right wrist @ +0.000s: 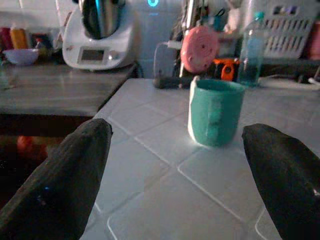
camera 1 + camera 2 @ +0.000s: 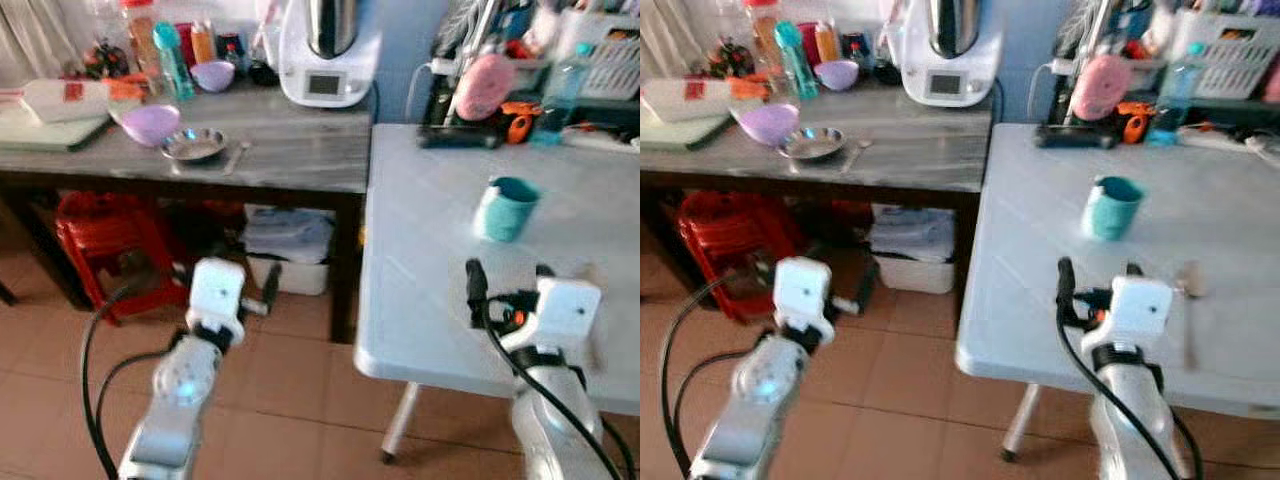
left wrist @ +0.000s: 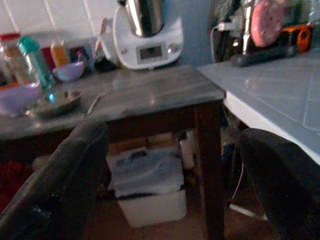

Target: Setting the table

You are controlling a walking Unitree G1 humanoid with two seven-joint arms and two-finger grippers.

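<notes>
While both fingers gape wide and empty, right gripper (image 1: 172, 185) faces the teal ceramic mug (image 1: 215, 112) (upright, white table (image 2: 430, 290)); careless approach could topple it; left gripper (image 3: 170, 185) open too.

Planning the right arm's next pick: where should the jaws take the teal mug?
Across the body, from the near side. The mug stands upright on the white table, handle facing the right gripper, whose open jaws are still short of it.
</notes>
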